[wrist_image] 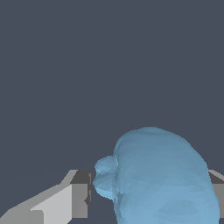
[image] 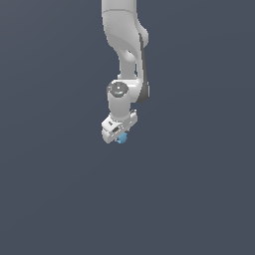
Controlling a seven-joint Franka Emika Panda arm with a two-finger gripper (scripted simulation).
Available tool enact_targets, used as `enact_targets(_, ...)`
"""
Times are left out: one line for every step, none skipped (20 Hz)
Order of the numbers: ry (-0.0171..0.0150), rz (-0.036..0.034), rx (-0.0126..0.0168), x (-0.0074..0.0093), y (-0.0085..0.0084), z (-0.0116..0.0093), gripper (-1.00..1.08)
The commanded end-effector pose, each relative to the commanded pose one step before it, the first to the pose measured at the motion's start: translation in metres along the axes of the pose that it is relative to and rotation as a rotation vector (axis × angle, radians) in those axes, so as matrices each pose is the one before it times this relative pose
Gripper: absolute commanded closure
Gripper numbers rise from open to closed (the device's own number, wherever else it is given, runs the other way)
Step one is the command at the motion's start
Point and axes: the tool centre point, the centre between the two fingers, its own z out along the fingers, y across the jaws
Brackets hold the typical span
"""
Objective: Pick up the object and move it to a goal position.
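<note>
1. Here the arm (image: pixel 127 45) hangs down from the top of the exterior view, white with grey trim, against a plain dark slate background.
2. Its gripper (image: pixel 121 137) points downward and sits tilted, the body slanting up toward the exterior view's right.
3. The blob (image: pixel 122 138), light blue and rounded, shows just under the gripper's lower edge, much smaller than the gripper body above it.
4. In the wrist view the blob (wrist_image: pixel 162 179) is close to the camera and fills much of the frame; it has a large rounded mass with a small bump on one side.
5. One grey finger (wrist_image: pixel 76 194) stands just beside that small bump, and a sliver of the other finger (wrist_image: pixel 216 186) shows at the blob's far side.
6. The jaws stand wide apart with the blob between them; they look closed on it, though actual contact on the far finger is hidden behind the blob.
7. No surface under the blob can be made out in either view; only flat dark background surrounds it.
</note>
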Motion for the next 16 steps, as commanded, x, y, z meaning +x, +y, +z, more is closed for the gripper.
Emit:
enact_targets(-0.00171, 0.00098, 0.00157, -0.001, -0.00018, 0.00109, 1.08)
enact_targets(0.0, 0.0, 0.0, 0.0, 0.0, 0.0, 1.08)
enact_targets(0.0, 0.0, 0.0, 0.0, 0.0, 0.0, 1.08)
enact_targets(0.00136, -0.00104, -0.00167, 0.00093, 0.00017, -0.00099, 1.08)
enact_targets(0.0, 0.0, 0.0, 0.00027, -0.00011, -0.00024, 1.08)
enact_targets(0.0, 0.0, 0.0, 0.00081, -0.00034, -0.00073, 1.08)
enact_targets(0.0, 0.0, 0.0, 0.00135, -0.00057, -0.00121, 1.08)
enact_targets(0.0, 0.0, 0.0, 0.00189, -0.0008, -0.00169, 1.08)
enact_targets(0.0, 0.0, 0.0, 0.00242, -0.00102, -0.00216, 1.08)
enact_targets(0.0, 0.0, 0.0, 0.00295, -0.00124, -0.00263, 1.08)
enact_targets(0.0, 0.0, 0.0, 0.00347, -0.00145, -0.00309, 1.08)
enact_targets(0.0, 0.0, 0.0, 0.00398, -0.00166, -0.00355, 1.08)
enact_targets(0.0, 0.0, 0.0, 0.00448, -0.00186, -0.00399, 1.08)
enact_targets(0.0, 0.0, 0.0, 0.00498, -0.00205, -0.00443, 1.08)
enact_targets(0.0, 0.0, 0.0, 0.00546, -0.00225, -0.00486, 1.08)
enact_targets(0.0, 0.0, 0.0, 0.00595, -0.00243, -0.00529, 1.08)
